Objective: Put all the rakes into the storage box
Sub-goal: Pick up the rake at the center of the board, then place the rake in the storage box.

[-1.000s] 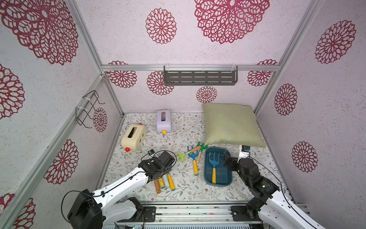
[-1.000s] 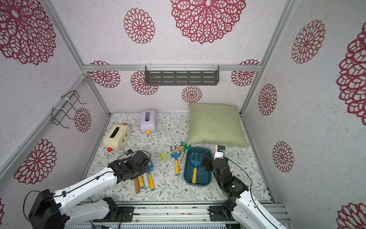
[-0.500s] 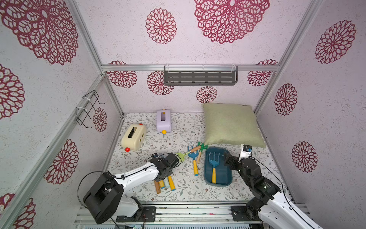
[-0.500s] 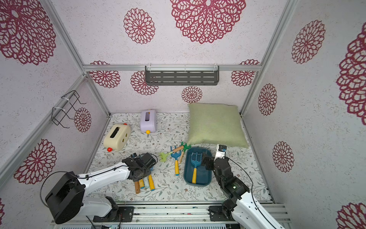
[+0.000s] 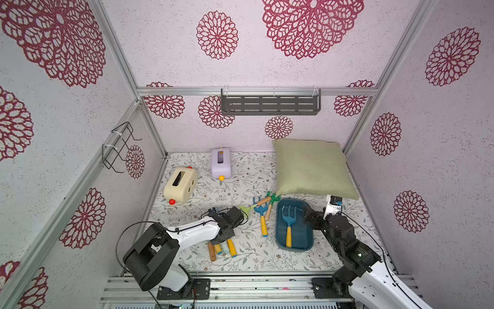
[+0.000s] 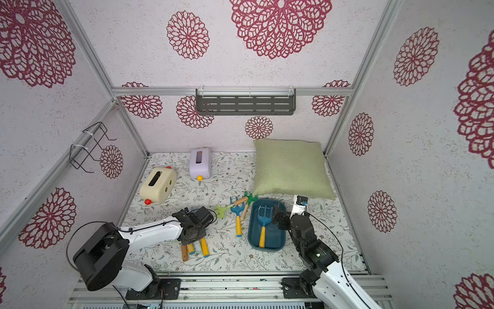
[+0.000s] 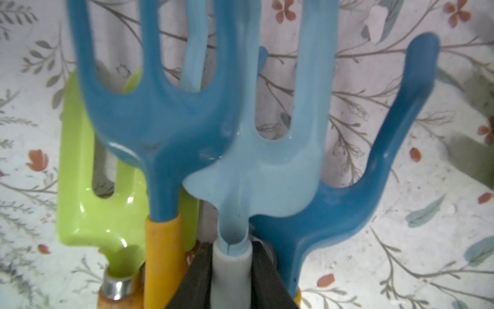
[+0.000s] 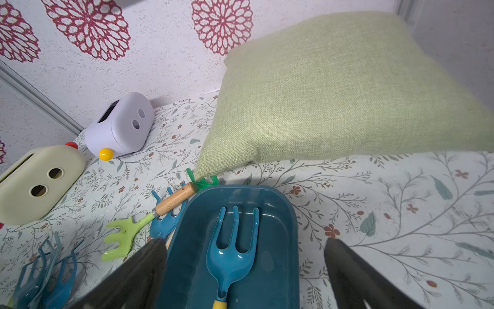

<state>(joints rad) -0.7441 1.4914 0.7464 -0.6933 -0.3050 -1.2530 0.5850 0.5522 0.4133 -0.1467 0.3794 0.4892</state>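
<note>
Left wrist view, entry one: left gripper (image 7: 232,278). We list its jaws as pinching the grey-white handle of the rake (image 7: 256,171), one dark finger pressed on either side. The rake has a pale blue head with three tines reaching away from the jaws. Just beside the jaws on one flank we note a dark blue fork (image 7: 160,128) with a yellow handle. Beyond that lies a lime green tool (image 7: 88,208) with a metal collar and wooden handle. On the opposite flank is a curved blue claw (image 7: 347,214). The pale head overlaps both blue neighbours. All four lie on the floral table cover (image 7: 417,203). In both top views the left gripper (image 5: 224,236) (image 6: 194,235) points down on this bundle, with four handle ends showing behind the jaws.

Entry two: right gripper (image 8: 244,242). We list its jaws as spread wide with nothing gripped. The storage box (image 8: 272,256) sits between and just ahead of the fingers. Neither finger touches its wall.

Entry three, contents: the storage box (image 5: 299,238) holds one item, a boxed fork (image 8: 231,256). It is dark blue with a yellow handle and lies flat along the length, tines pointing away from the right jaws. The rake is outside the box, well apart from it, at the left jaws.
</note>
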